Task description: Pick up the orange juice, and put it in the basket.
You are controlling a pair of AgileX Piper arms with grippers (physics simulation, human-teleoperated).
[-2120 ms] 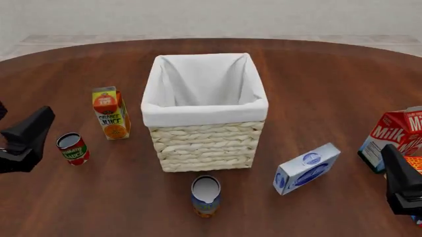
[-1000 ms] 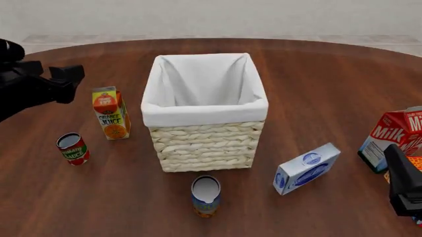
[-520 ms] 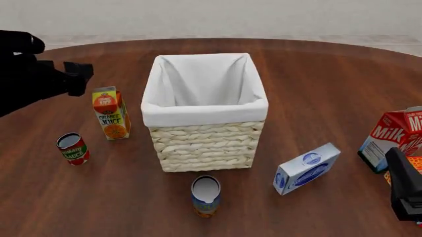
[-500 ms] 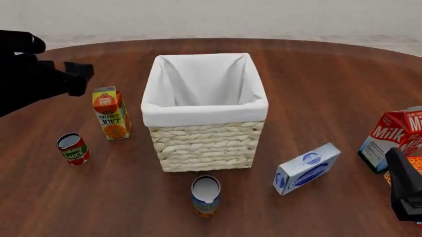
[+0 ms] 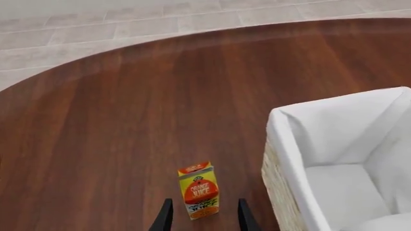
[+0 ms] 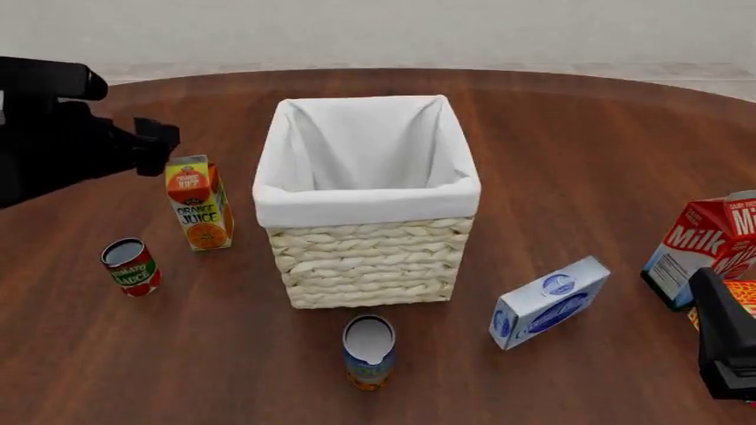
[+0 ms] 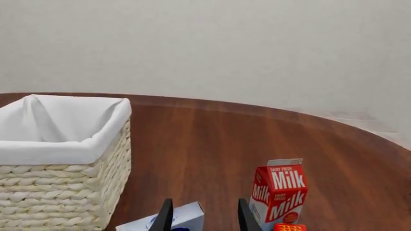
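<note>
- Standing upright just left of the large straw basket (image 6: 366, 257) with its white liner, the small yellow-orange gable-top juice carton (image 6: 198, 203) could be toppled if clipped.
- Spread apart above it, the left gripper (image 5: 202, 219) holds nothing; a shallow closure could let it slip.
- Parked rightmost, empty, the right gripper (image 7: 204, 216) shows parted fingers.

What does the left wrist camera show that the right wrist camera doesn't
Only the left wrist view shows the orange juice, standing upright on the table beyond the left claw, whose fingers are spread apart. Only the right wrist view shows the Milk carton, a corner of the blue-white box and the right claw, also spread. Both show the basket with its white liner.
</note>
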